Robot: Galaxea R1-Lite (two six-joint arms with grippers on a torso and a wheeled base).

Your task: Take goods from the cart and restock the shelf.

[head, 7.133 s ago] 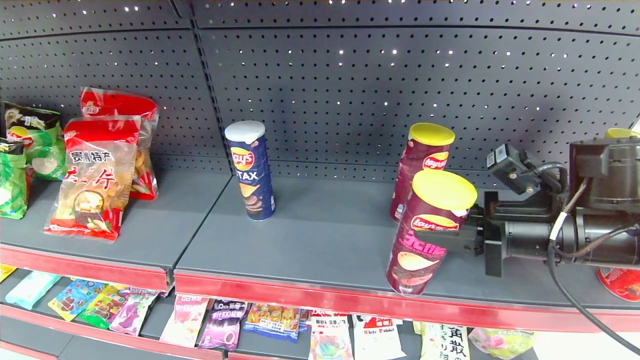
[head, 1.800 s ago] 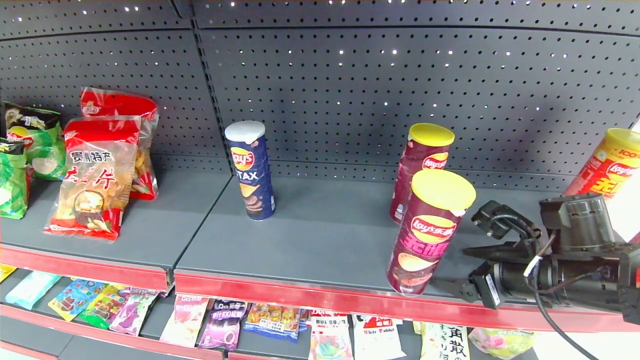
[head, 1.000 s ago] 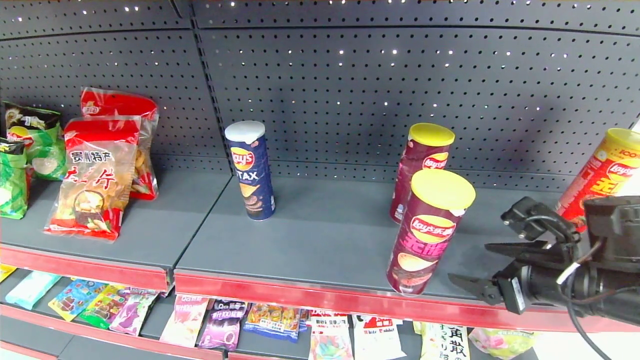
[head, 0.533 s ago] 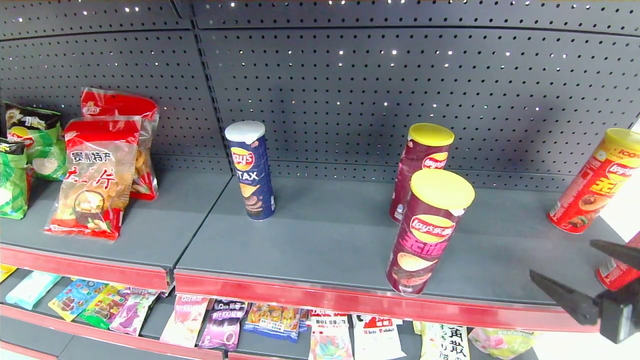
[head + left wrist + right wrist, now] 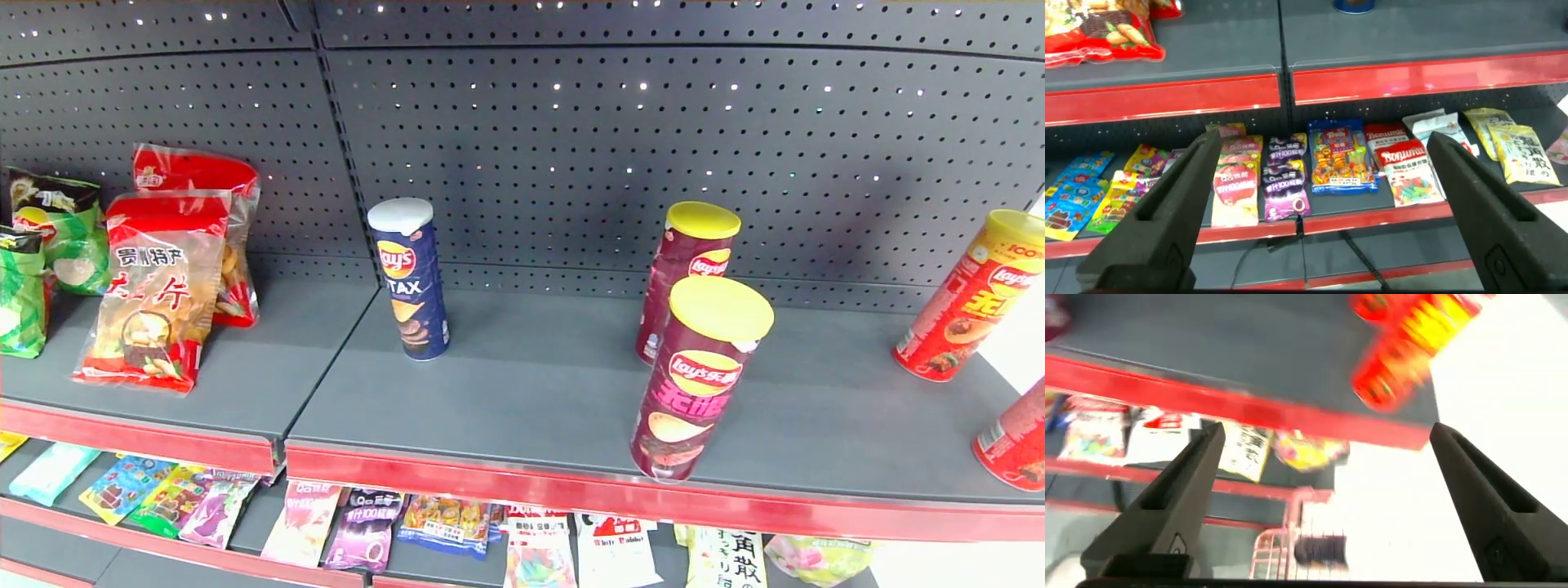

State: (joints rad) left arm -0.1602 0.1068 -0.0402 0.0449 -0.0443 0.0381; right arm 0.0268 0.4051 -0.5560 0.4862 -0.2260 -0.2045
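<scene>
On the top shelf (image 5: 522, 392), green chip bags (image 5: 24, 269) stand at the far left. Two red snack bags (image 5: 155, 286) are next to them. Then a blue chip can (image 5: 411, 278) stands alone. Further right, the front purple chip can (image 5: 694, 384) stands at the shelf's edge, and the back purple chip can (image 5: 690, 269) is just behind it. Two red chip cans (image 5: 967, 298) are at the far right. The left claw (image 5: 1324, 139) is spread wide, holding nothing, facing candy packs (image 5: 1339, 159) on a lower shelf. The right claw (image 5: 1328, 429) is spread wide too, holding nothing, near the shelf's red edge.
</scene>
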